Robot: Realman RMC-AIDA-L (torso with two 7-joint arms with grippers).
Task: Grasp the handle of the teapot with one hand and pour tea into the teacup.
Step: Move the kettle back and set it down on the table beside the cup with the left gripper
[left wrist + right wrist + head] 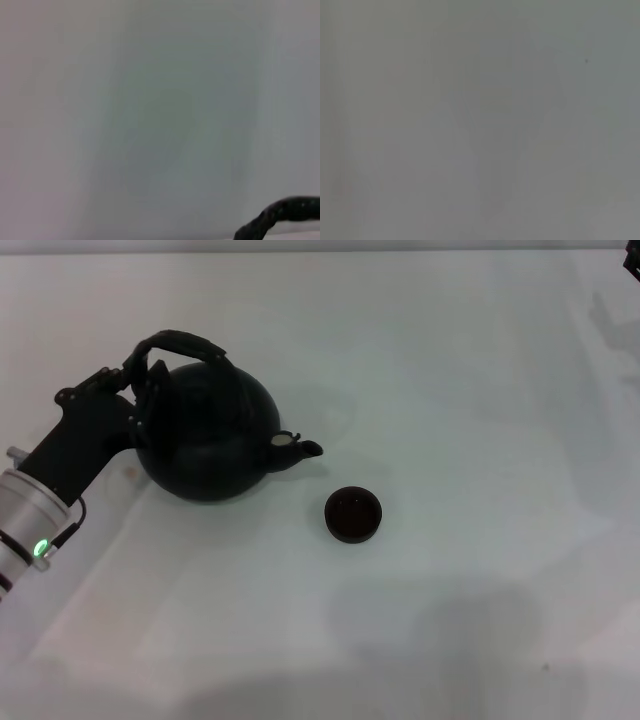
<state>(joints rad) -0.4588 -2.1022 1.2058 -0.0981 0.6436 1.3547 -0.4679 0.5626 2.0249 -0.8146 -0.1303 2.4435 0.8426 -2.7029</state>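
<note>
The black round teapot (205,440) stands on the white table at centre left, its short spout (300,449) pointing right toward the teacup. The arched handle (185,342) loops over its top, and a piece of the handle (280,216) shows in the left wrist view. My left gripper (138,380) comes in from the left and is opening around the handle's left end. The small black teacup (353,515), reddish-brown inside, sits just right of and nearer than the spout. Only a dark tip of my right gripper (632,266) shows at the far right corner.
The white table (480,390) stretches around the pot and the cup. The right wrist view shows only bare pale surface with a faint shadow.
</note>
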